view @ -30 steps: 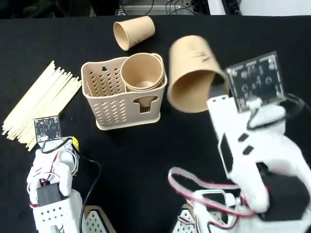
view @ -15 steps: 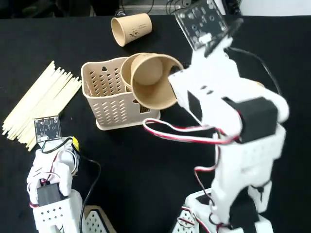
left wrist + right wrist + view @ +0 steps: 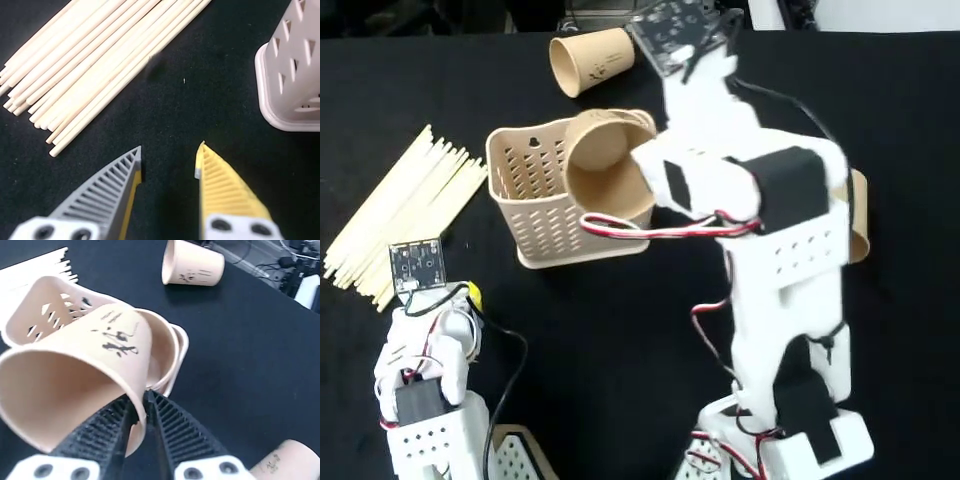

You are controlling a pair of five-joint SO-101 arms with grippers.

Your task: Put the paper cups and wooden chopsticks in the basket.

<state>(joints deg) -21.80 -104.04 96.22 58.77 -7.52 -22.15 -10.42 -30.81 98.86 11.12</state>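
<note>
My right gripper [image 3: 140, 402] is shut on the rim of a paper cup [image 3: 75, 375], holding it tilted on its side over the beige basket [image 3: 45, 305]. Nested cups [image 3: 162, 350] stand in that basket. From above, the held cup [image 3: 605, 175] hangs over the basket's [image 3: 535, 215] right half. One more cup [image 3: 590, 58] lies behind the basket, and another cup [image 3: 857, 215] lies to the right, partly behind the right arm. Wooden chopsticks [image 3: 405, 210] lie in a pile at the left. My left gripper [image 3: 170, 155] is open over bare table, near the chopsticks [image 3: 100, 55].
The table [image 3: 620, 330] is covered in black cloth. The tall white right arm [image 3: 770, 230] stands over the middle. The left arm [image 3: 420, 370] sits low at the front left. The basket's corner [image 3: 295, 65] lies close to my left gripper. Cables run along the far edge.
The right arm has swung left with the paper cup, from the right of the basket to over it. The left arm has kept still.
</note>
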